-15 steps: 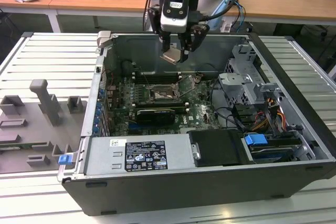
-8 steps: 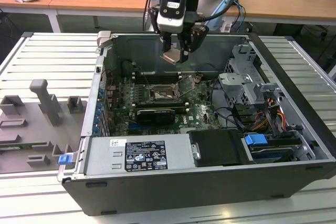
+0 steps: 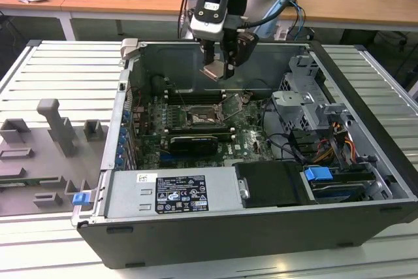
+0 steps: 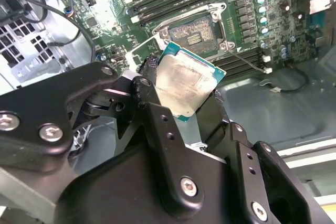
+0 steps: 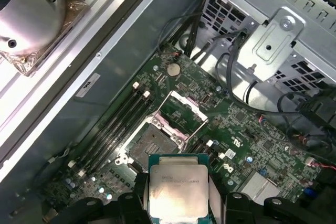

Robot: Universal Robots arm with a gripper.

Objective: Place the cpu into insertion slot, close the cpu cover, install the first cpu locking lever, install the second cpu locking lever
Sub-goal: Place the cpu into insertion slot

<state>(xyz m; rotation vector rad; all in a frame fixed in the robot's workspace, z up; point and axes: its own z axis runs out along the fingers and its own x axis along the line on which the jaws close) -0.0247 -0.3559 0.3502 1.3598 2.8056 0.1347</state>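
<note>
My gripper [image 3: 219, 63] hangs above the open computer case, shut on the cpu [image 3: 213, 72], a flat square chip with a dull metal top. In both wrist views the cpu [image 4: 184, 82] [image 5: 177, 190] sits clamped by its edges between the black fingers [image 4: 152, 103] [image 5: 139, 192]. The insertion slot [image 3: 199, 117] [image 4: 193, 32] [image 5: 152, 142] lies bare on the green board, below the chip and apart from it. The cpu cover [image 3: 234, 104] [image 5: 181, 111] stands raised on its hinge beside the socket.
Long black memory slots [image 3: 196, 96] run behind the socket. A grey power supply [image 3: 173, 191] fills the case's near side, and a metal drive cage [image 3: 307, 96] with loose cables stands on the exterior view's right. A grey fixture plate [image 3: 46, 142] lies outside the case.
</note>
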